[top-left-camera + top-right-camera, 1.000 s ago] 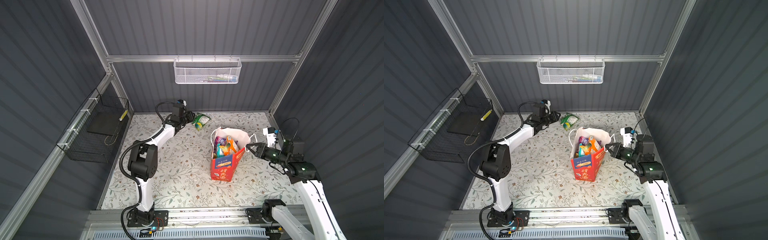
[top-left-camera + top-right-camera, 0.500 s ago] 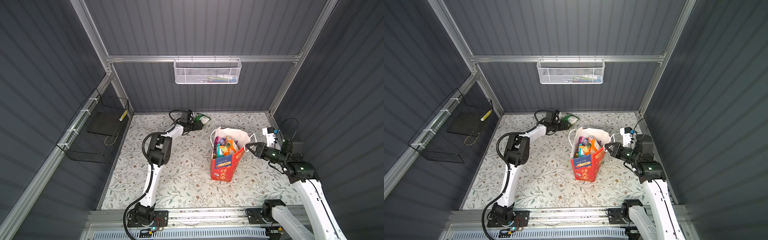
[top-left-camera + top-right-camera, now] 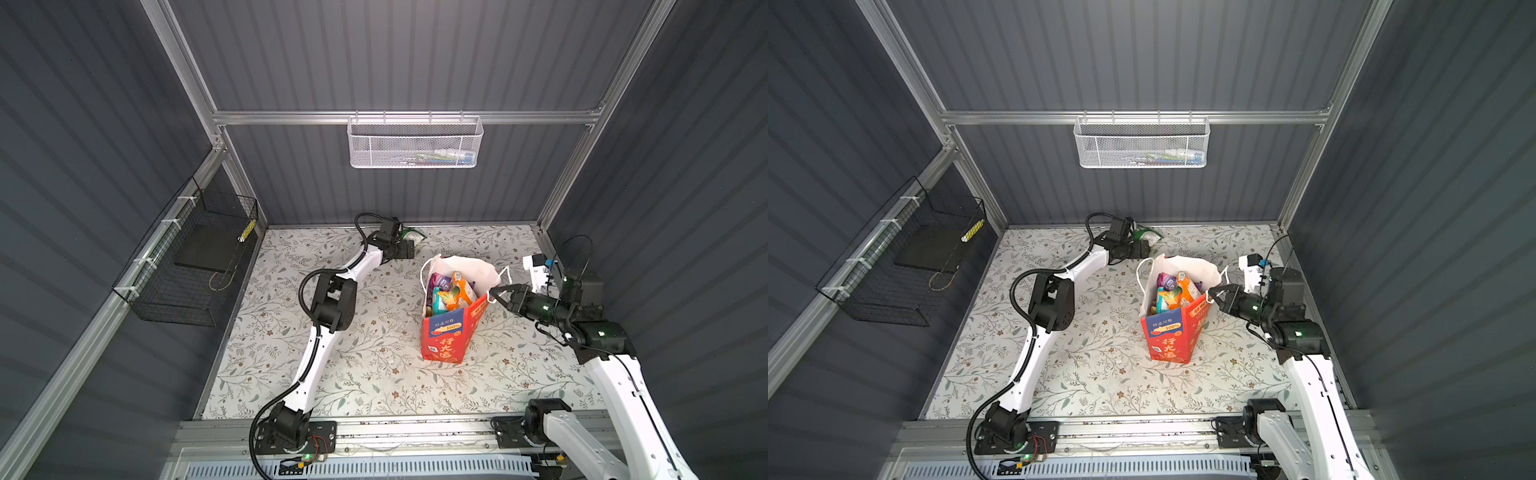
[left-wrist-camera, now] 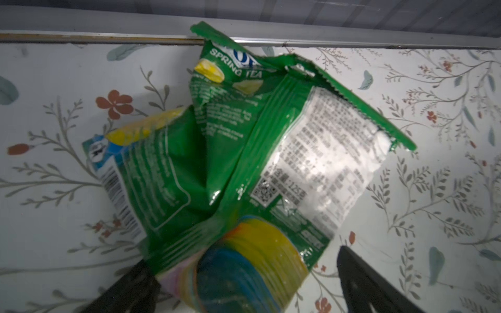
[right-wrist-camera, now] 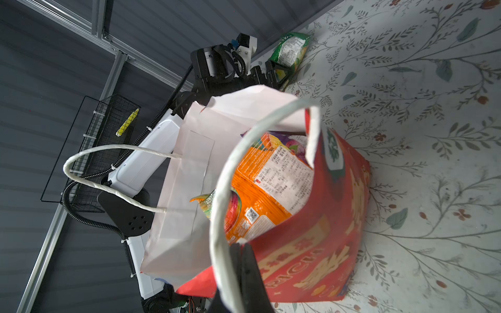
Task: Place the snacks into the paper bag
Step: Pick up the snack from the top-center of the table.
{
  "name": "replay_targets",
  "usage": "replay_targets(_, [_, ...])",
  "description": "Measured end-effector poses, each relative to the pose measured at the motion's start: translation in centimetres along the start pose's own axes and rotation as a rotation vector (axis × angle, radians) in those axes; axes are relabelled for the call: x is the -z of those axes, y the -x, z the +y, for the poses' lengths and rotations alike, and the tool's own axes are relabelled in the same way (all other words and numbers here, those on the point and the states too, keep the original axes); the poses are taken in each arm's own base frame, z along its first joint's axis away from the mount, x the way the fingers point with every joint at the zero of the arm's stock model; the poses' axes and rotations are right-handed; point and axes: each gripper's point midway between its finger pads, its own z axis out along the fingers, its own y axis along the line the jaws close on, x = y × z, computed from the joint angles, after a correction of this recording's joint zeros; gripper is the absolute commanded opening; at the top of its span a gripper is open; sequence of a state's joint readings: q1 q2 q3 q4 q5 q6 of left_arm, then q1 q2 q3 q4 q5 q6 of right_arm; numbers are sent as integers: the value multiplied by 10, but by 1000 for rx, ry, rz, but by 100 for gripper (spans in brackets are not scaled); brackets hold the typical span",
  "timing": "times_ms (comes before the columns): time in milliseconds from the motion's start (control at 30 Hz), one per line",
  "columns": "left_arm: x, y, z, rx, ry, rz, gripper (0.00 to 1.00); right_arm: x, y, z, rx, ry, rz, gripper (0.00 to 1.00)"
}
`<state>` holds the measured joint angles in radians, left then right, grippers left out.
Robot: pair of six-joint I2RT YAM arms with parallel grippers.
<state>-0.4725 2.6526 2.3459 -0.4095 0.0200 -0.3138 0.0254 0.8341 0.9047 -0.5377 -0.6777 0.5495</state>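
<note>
Moving the left gripper [image 4: 244, 273] in over the green packet [image 4: 244, 151] and spreading its jaws wide, after being half shut a moment ago. Getting ready to grab, likely, but not squeezing yet.

Pinching the paper bag [image 3: 446, 336] by its rim with the right gripper [image 5: 241, 260], jaws tight together. Bag standing right of the table [image 3: 374, 365] middle, other snacks [image 3: 451, 291] already poking up inside.

Packet lying crumpled by the middle of the back edge, long way slanting from the jaws toward that edge, zigzag end pointing at it.
</note>
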Motion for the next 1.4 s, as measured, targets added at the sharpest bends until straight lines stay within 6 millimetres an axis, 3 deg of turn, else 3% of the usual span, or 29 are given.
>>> replay_targets(233, [-5,0,8,-1,73,3,66,0,0,0,0,-1,0,1])
replay_targets(333, [-5,-1,13,1,95,8,49,0,0,0,1,-1,0,1])
replay_targets(400, [-5,-2,15,7,105,8,45,0,0,0,1,-1,0,1])
replay_targets(667, [-4,-3,27,42,83,-16,5,3,0,2,9,2,-12,1])
replay_targets(733, [1,-7,32,57,75,-11,0,4,0,3,12,3,-14,1])
replay_targets(933, [22,-22,38,70,71,16,0,6,0,4,16,2,-22,2])
replay_targets(1100, [58,-31,38,74,78,32,0,8,0,5,21,3,-29,2])
replay_targets(1400, [183,-1,21,77,51,-115,0,9,0,6,25,4,-30,2])
